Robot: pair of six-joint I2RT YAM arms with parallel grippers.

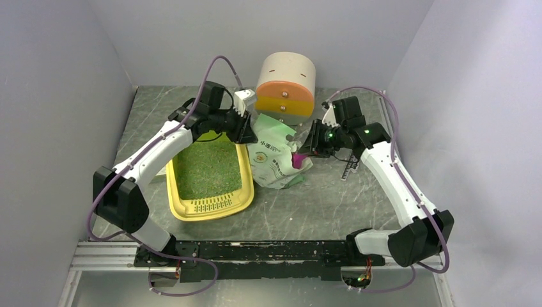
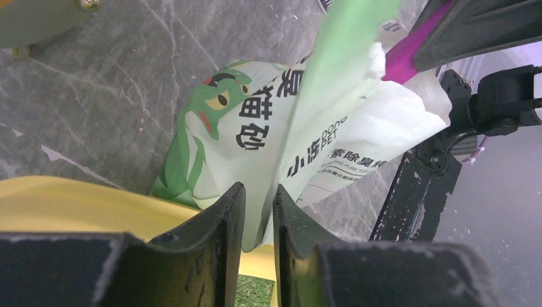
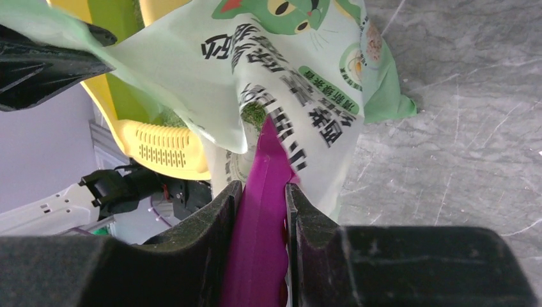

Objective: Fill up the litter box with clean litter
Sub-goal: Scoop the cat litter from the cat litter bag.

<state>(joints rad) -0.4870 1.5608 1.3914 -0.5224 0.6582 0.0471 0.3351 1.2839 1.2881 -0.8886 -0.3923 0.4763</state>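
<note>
The yellow litter box (image 1: 241, 185) lies left of centre, its floor covered in greenish-grey clean litter (image 1: 206, 167). Beside its right rim slumps the pale green and white litter bag (image 1: 276, 157). My left gripper (image 1: 246, 131) is shut on the bag's upper edge; the left wrist view shows the film (image 2: 255, 128) pinched between the jaws (image 2: 259, 192), above the box's rim (image 2: 64, 204). From the right, my right gripper (image 1: 305, 148) is shut on a magenta scoop (image 3: 262, 217), whose tip reaches into the bag (image 3: 287, 83) with a few granules (image 3: 254, 114) on it.
A round beige, orange and yellow drawer cabinet (image 1: 286, 86) stands at the back, just behind the bag. A thin black strip (image 1: 349, 167) lies on the marble table under my right arm. Grey walls close in the left, back and right sides.
</note>
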